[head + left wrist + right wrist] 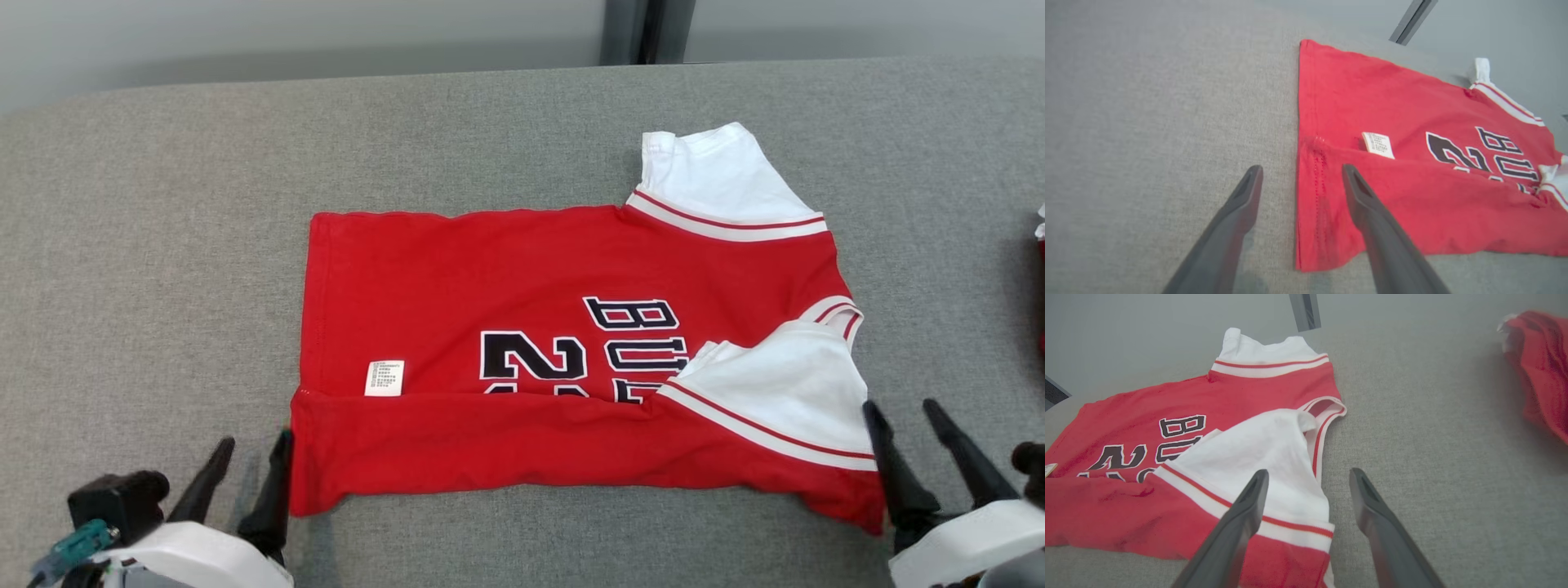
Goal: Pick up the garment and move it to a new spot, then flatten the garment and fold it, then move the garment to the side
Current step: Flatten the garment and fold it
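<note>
— Where does the shirt (522, 327) lie?

— In the middle of the tabletop (163, 245), lying flat. Its near strip (490, 449) is turned up over the body and hides the foot of the lettering. A white label (384, 378) shows at the fold. The near sleeve (784, 384) is folded inward, and the far sleeve (718, 180) sticks out.

— And the tools?

— Both are spread wide and hold nothing. The left tool (255, 441) straddles the hem at the near left corner. The right tool (900, 406) sits just beside the near right corner.

— So what makes the fold go well?

— I'd judge one lengthwise fold is laid and the far side comes next. Tuck that far sleeve in first, or it will bulge. Pinch both far corners level and lift them together. Keep the cloth taut between them so the edge lands straight on the near fold. Stay clear of the other red cloth (1539, 363), well off to the right.
</note>
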### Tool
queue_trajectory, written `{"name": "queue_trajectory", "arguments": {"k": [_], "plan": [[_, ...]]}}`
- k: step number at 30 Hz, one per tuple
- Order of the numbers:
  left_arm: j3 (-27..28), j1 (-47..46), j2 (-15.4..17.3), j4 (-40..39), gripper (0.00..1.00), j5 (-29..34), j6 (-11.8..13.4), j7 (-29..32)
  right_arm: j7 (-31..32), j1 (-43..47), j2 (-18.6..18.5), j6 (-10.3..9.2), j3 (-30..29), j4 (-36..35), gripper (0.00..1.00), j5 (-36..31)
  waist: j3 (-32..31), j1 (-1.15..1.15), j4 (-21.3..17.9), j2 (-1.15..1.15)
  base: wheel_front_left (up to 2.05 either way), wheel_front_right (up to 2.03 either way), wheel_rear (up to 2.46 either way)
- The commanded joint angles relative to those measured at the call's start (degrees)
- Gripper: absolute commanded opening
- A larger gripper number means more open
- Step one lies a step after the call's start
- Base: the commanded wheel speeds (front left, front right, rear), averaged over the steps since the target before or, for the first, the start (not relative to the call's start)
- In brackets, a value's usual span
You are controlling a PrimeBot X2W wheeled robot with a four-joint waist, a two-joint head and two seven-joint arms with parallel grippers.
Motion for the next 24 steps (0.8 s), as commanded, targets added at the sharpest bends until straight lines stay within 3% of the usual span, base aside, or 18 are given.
{"name": "queue_trajectory", "arguments": {"k": [1, 5, 10, 24], "plan": [[1.8, -2.1, -0.7, -0.9, 1.00, 1.0, 0.6, -3.6, -2.2, -1.5, -0.1, 0.01, -1.3, -1.4, 1.00, -1.0, -0.1, 0.00, 0.1, 0.00, 0.00, 0.00, 0.00], [3.7, -5.4, -1.0, -2.6, 1.00, 3.8, 0.8, -9.3, -6.6, -4.2, 0.7, 0.01, -3.1, -5.1, 1.00, -3.9, -0.4, 0.00, 0.2, 0.00, 0.00, 0.00, 0.00], [4.9, -8.8, 0.9, -4.2, 1.00, 9.1, 2.4, -13.1, -9.1, -6.9, 1.6, 0.01, -2.8, -9.3, 1.00, -6.8, -1.0, 0.00, -0.1, 0.00, 0.00, 0.00, 0.00], [3.9, -11.0, 1.6, -4.6, 1.00, 12.3, 4.5, -12.7, -8.5, -8.6, 2.8, 0.01, -2.0, -9.2, 1.00, -7.4, -0.5, 0.00, -0.2, 0.00, 0.00, 0.00, 0.00]]}}
